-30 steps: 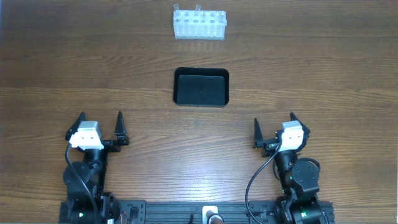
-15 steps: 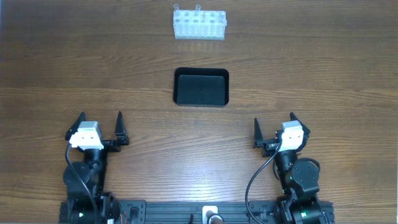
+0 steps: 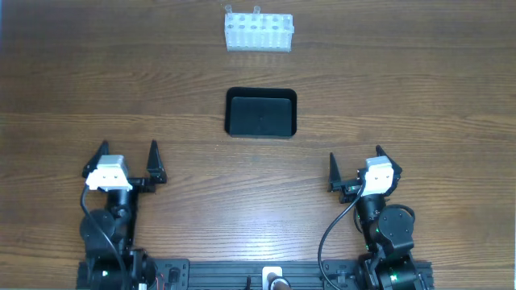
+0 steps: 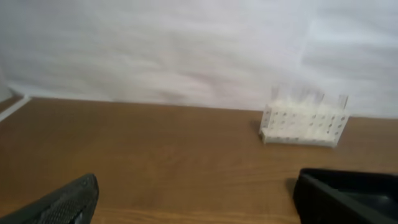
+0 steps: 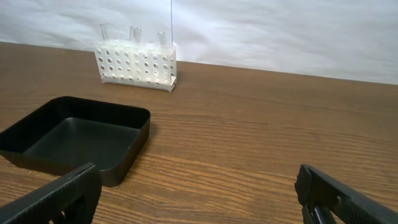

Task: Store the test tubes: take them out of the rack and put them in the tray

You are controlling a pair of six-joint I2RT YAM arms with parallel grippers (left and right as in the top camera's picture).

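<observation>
A white test tube rack (image 3: 258, 32) stands at the far edge of the wooden table, with a few clear test tubes (image 5: 134, 32) upright in it. An empty black tray (image 3: 260, 113) lies a little nearer than the rack, at mid table. My left gripper (image 3: 129, 155) hovers high near the front left, open and empty, far from both. My right gripper (image 3: 355, 159) is at the front right, also open and empty. The left wrist view has the rack (image 4: 303, 121) far off and the tray (image 4: 348, 180) at one side. The right wrist view takes in the tray (image 5: 74, 140) and the rack (image 5: 137, 62) beyond it.
Bare wooden table (image 3: 419, 80) surrounds the rack and tray on all sides. A white wall (image 5: 280, 31) rises behind the table's far edge. Both arm bases stand on a black rail (image 3: 258, 274) at the front edge.
My left gripper has shifted slightly to the left and turned a little. The right arm, rack and tray have not moved.
</observation>
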